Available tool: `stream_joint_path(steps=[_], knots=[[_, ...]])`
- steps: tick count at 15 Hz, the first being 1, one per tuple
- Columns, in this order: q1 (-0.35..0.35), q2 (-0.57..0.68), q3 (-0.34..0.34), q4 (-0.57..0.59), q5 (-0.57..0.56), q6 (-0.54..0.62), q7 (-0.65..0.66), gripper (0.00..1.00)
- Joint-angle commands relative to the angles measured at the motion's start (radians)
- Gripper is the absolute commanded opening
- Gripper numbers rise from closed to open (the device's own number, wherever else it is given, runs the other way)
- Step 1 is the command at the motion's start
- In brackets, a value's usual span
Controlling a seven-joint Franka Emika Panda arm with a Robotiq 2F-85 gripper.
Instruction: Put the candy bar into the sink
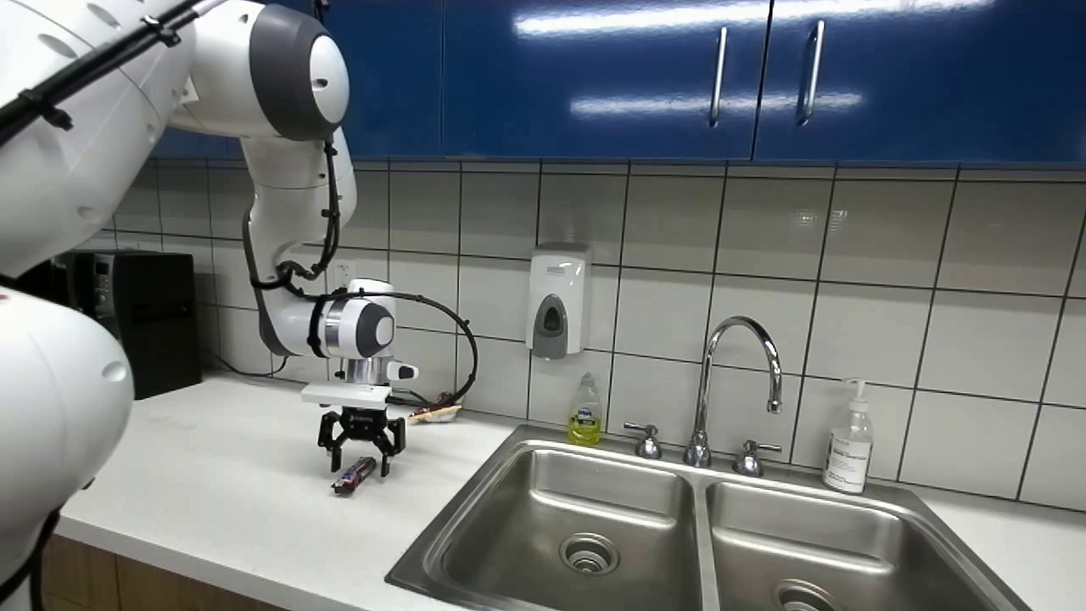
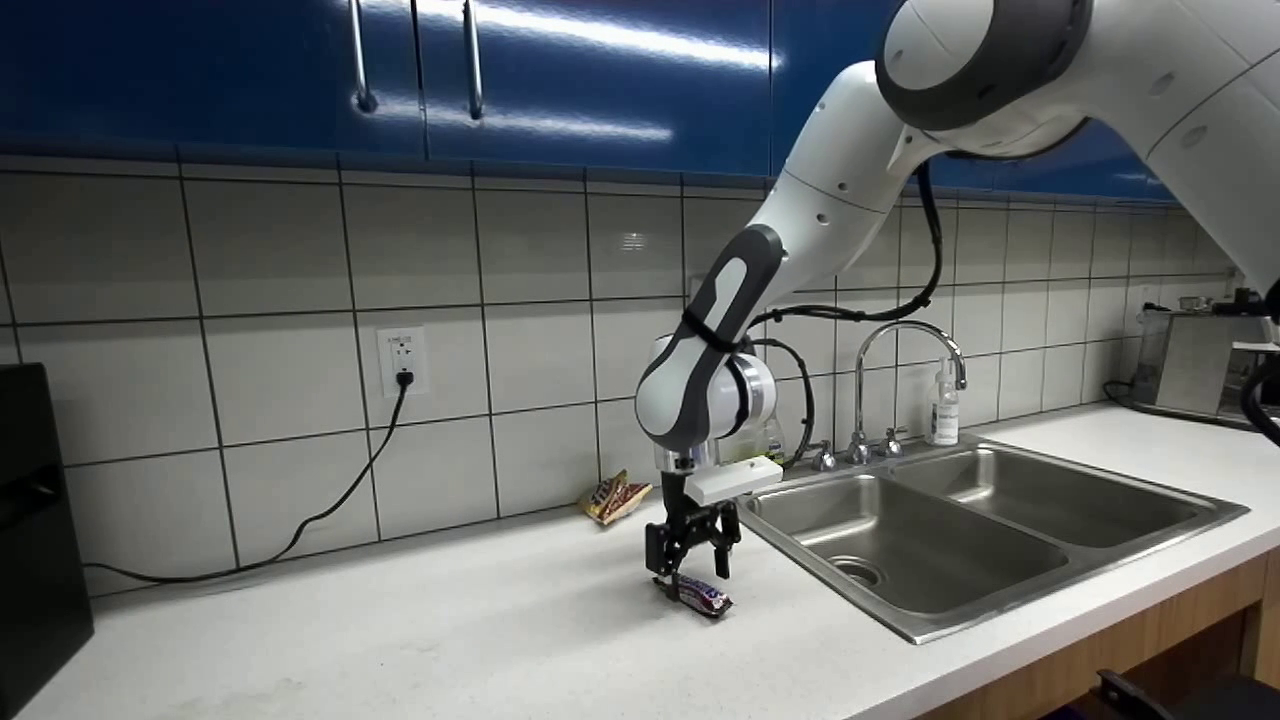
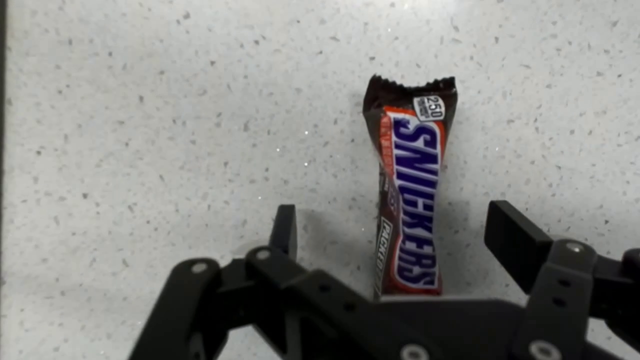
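Note:
The candy bar, a dark brown wrapped bar with red edging and blue lettering, lies flat on the white counter in both exterior views (image 1: pixel 355 476) (image 2: pixel 703 597). In the wrist view the candy bar (image 3: pixel 414 195) runs lengthwise between the fingers, its lower end hidden behind the gripper body. My gripper (image 1: pixel 361 468) points down just above the counter around the bar. It is open in the wrist view (image 3: pixel 392 225), with a gap on each side of the bar. The sink's left bowl (image 1: pixel 501 535) is to the right of the gripper; it also shows in an exterior view (image 2: pixel 940 575).
A curved chrome tap (image 1: pixel 704 390) with two handles stands behind the sink. A yellow-green soap bottle (image 1: pixel 584 413) and a sanitizer bottle (image 1: pixel 848 445) stand along the back. A crumpled snack wrapper (image 2: pixel 612 497) lies by the wall. A black box (image 1: pixel 153 318) and blue cabinets (image 1: pixel 594 76) border the space.

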Motion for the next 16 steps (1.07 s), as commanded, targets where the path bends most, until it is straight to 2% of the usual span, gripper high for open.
stream_joint_path(steps=[1, 2, 9, 11, 16], knots=[[0.008, 0.010, -0.006, 0.033, -0.016, -0.047, 0.016, 0.70], [0.008, 0.011, -0.006, 0.035, -0.016, -0.051, 0.015, 0.69], [0.005, 0.025, -0.006, 0.045, -0.013, -0.068, 0.015, 0.13], [0.004, 0.027, -0.008, 0.049, -0.013, -0.072, 0.017, 0.01], [0.006, 0.005, -0.014, 0.048, -0.014, -0.088, 0.029, 0.04]])
